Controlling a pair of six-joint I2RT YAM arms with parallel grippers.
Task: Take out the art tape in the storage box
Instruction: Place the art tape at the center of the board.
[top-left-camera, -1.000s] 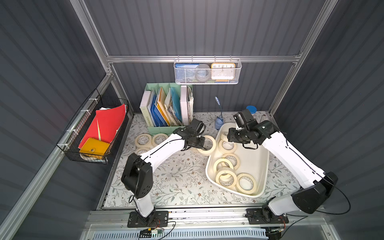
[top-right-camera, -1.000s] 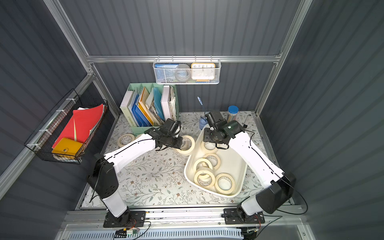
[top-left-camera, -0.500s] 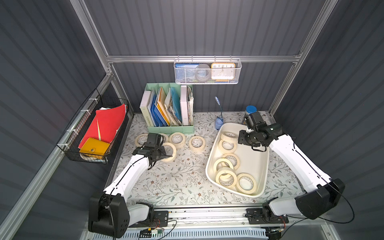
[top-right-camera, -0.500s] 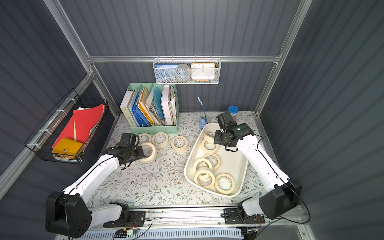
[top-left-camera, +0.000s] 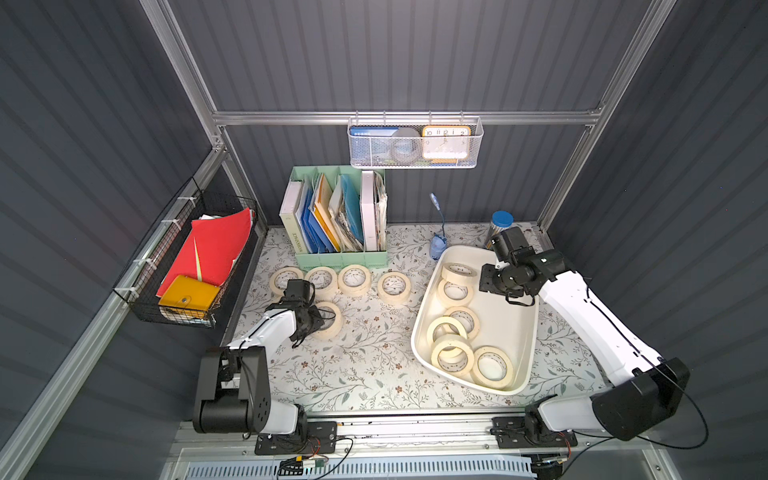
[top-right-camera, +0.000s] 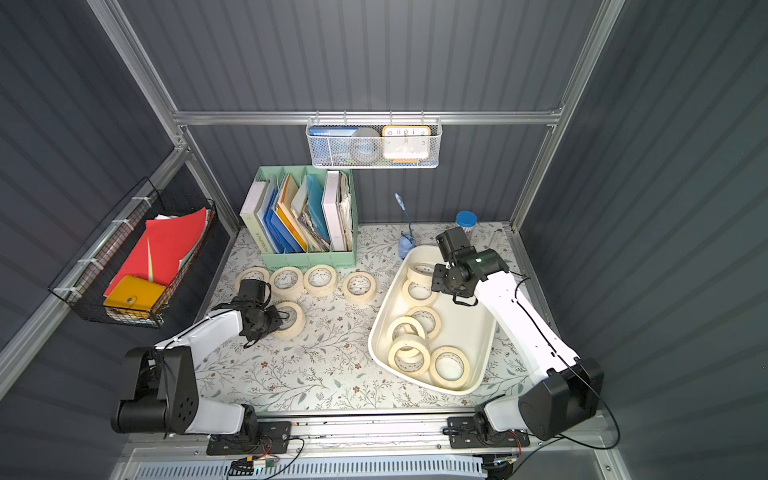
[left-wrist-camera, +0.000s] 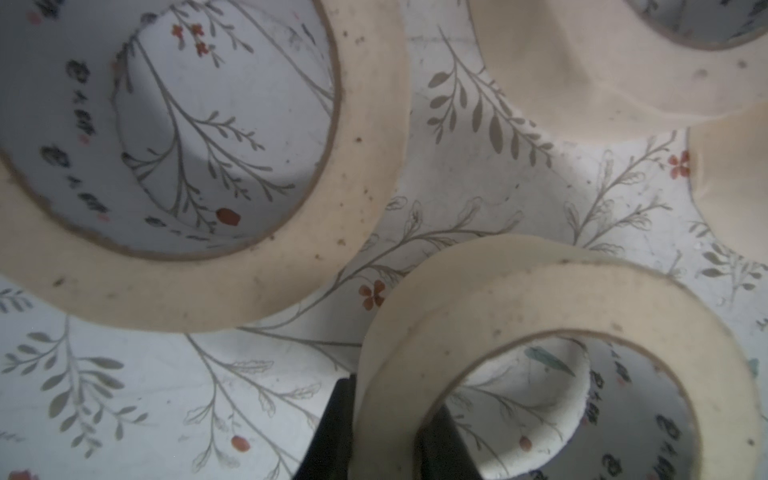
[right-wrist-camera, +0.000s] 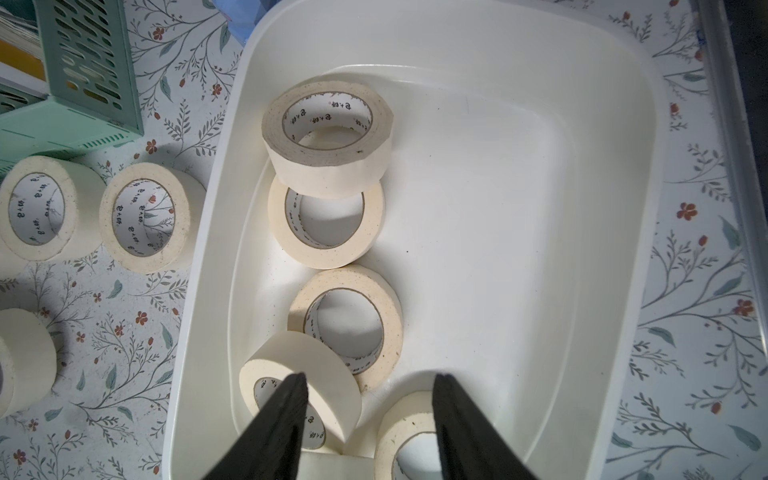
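Since a second ago, the left hand (top-left-camera: 314, 322) has carried one art tape roll (top-left-camera: 338, 322) away from the storage box (top-left-camera: 507, 324) to the left part of the counter (top-left-camera: 374, 374). It is clamped on the roll's wall, just in front of four rolls (top-left-camera: 354, 279) lined up before the green organizer (top-left-camera: 340, 259). Six rolls (top-left-camera: 492, 368) lie in the box. The right hand (right-wrist-camera: 370, 415) hangs open and empty above the box's far end.

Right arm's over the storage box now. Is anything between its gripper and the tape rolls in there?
Nothing visible does. The right gripper hangs open over the storage box, which has no lid, and the art tape rolls lie bare beneath it. A tilted roll lies closest to it.
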